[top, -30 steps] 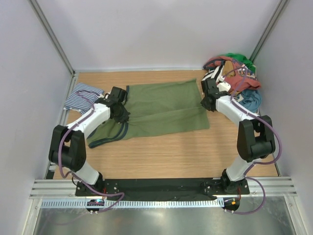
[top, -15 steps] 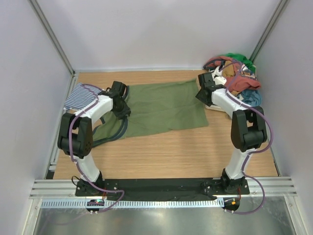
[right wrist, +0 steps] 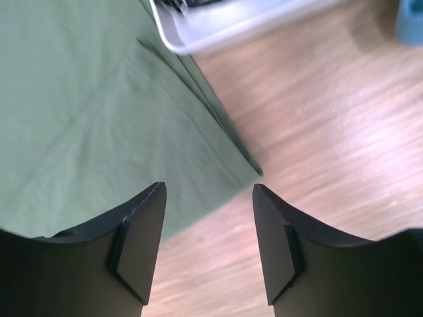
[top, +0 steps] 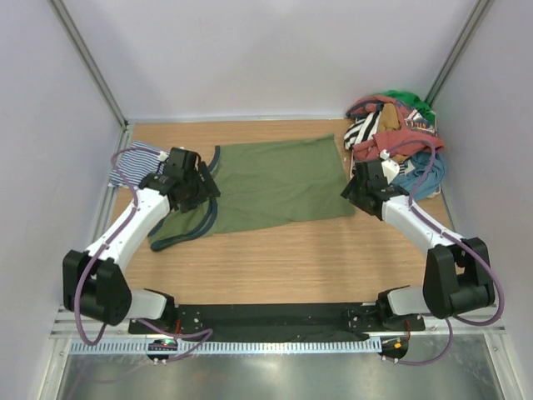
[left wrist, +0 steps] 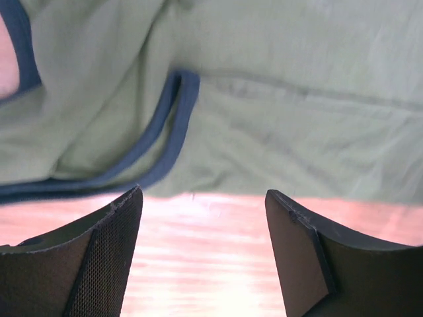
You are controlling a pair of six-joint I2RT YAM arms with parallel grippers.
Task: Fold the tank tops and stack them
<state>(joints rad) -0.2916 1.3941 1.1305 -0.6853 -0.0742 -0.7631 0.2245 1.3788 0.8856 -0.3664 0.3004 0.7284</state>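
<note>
The fingers [left wrist: 86,264] of our left gripper [left wrist: 203,221] stand spread and empty, just over the near edge of the olive green tank top [top: 275,183] at its strap end, where the navy trim [left wrist: 185,82] loops. The fingers [right wrist: 139,241] of our right gripper [right wrist: 208,228] are likewise apart with nothing between them, above that top's near hem corner. The top lies flat on the table [top: 291,258], hem toward our right and straps toward our left, one strap loop trailing off its near left corner. We judge a fold to be the step in hand. To do it well we should come down on both ends at once, pinch every layer at the edge rather than the trim alone, lift level, and carry the near edge over to the far one so the cloth stays taut and the edges meet. Just beyond the olive top's straps lies the striped tank top [top: 133,162]. Beyond its hem sit a white tray [right wrist: 218,30] and a heap of other clothes [top: 398,133], which our right arm should not snag.
</note>
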